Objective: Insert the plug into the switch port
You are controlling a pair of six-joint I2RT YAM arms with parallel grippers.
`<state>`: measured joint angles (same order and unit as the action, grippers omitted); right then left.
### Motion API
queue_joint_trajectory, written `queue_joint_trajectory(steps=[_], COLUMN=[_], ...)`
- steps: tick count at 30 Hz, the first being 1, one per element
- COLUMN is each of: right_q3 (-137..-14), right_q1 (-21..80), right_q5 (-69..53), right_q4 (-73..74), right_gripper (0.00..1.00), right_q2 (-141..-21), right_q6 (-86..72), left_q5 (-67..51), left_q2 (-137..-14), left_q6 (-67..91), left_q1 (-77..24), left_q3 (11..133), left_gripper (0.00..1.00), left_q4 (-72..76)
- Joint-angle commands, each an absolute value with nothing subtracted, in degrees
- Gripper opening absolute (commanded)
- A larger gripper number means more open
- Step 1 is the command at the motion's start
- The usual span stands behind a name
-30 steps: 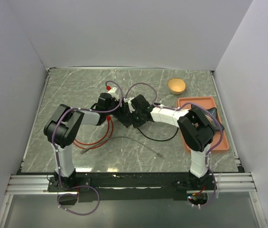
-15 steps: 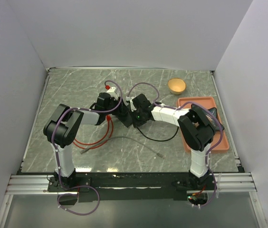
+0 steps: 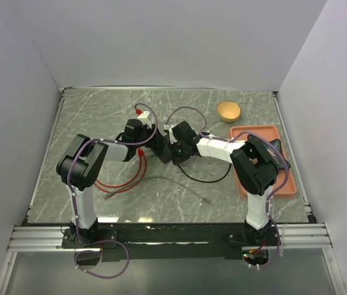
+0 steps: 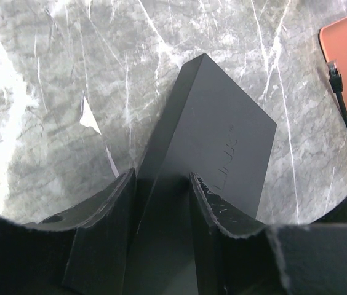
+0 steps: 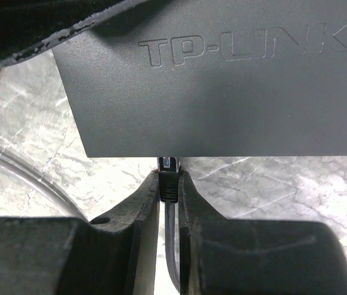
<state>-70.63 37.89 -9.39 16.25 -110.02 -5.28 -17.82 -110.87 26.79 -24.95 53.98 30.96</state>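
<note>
Our left jaws pinch the black switch box (image 4: 213, 141); our right jaws pinch the plug (image 5: 169, 186), its tip at the box's edge, where we cannot see the switch port.

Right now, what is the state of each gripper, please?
Left gripper: closed on the black switch.
Right gripper: closed on the plug, at the switch's edge.

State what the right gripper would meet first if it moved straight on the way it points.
The near edge of the black switch box, directly ahead; the plug in the right gripper sits right at it. Port alignment is hidden.
</note>
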Motion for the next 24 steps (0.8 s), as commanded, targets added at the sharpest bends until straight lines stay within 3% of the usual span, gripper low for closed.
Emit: queue_joint_trajectory(steps=[1, 11, 24], right_q3=[-70.8, -66.1, -75.7], right_q1=[37.1, 37.1, 36.7], right_q5=[-9.3, -9.5, -8.7], right_q4=[-15.6, -21.1, -13.9], right_gripper=[0.00, 0.00, 0.00], right_q2=[-105.0, -100.6, -107.8], right_q6=[-6.4, -5.7, -6.8], left_q5=[-31.7, -33.7, -35.8], left_q2=[-113.4, -115.8, -113.7], left_q6=[30.0, 31.1, 32.4], left_q1=[-30.1, -31.0, -35.2], left_q3=[53.6, 54.1, 51.9], left_gripper=[0.43, 0.42, 0.28], left_q4=[25.2, 24.7, 26.7])
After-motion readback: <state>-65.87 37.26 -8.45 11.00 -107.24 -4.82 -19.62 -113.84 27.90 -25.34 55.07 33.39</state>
